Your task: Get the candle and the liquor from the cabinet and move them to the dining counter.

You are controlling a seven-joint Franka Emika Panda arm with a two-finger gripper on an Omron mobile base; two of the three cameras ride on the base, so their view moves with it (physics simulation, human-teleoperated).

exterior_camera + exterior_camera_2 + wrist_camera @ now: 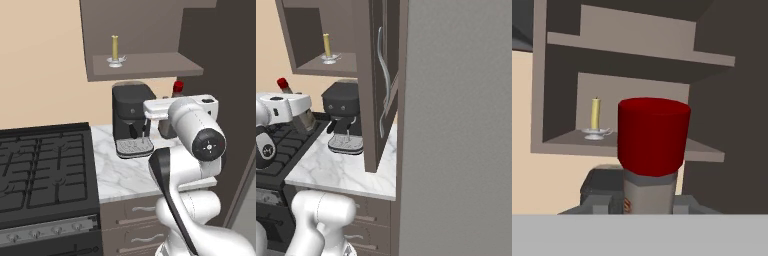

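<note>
Marble counter [120,172] under open cabinet [150,67], candle [115,50] shelved, pincer [167,125] clamped on liquor [653,150].

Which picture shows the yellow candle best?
The hand view: the candle stands whole and unblocked in its dish on the cabinet shelf. The right base view shows it smaller, near the top. In the hand view it stands beside the liquor bottle's red cap.

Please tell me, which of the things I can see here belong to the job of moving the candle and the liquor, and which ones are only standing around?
Belong to the job:
- candle, upright on the cabinet shelf
- liquor, held in the gripper

Only standing around:
- coffee machine on the small marble counter
- stove
- drawers below the counter
</note>
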